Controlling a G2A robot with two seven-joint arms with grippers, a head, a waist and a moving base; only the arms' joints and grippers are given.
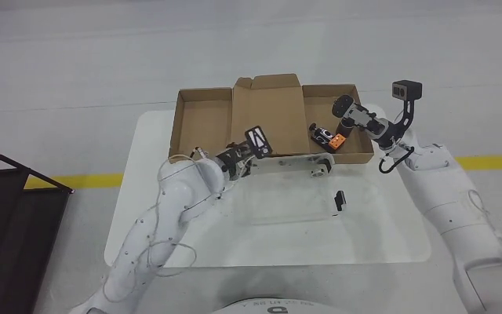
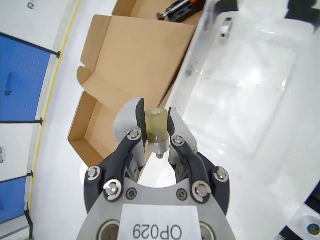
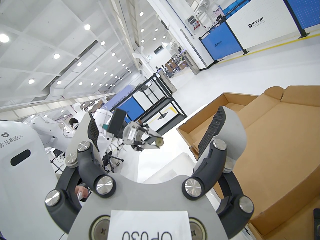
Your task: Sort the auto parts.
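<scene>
Left wrist view: the left gripper (image 2: 155, 116) had its jaws clenched on a yellowish rubber cylinder (image 2: 155, 126) with a metal stud, between the clear tray (image 2: 240, 88) and the cardboard box (image 2: 140, 58). Farther off, a black-and-orange clamp (image 2: 185, 3) lay in the box. The right gripper (image 3: 157, 123) had its jaws spread wide and empty.

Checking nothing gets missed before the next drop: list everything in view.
box: 1, brown cardboard, far side of table
tray: 1, clear, in front of box
black-orange part: 1, in box's right compartment
black part: 1, in tray
ring: 1, silver, in tray by its wall
cylinder: 1, yellowish with metal stud, in left end effector
table: 1, white
left end effector: shut on cylinder, where box meets tray
right end effector: open, above box's right end
</scene>
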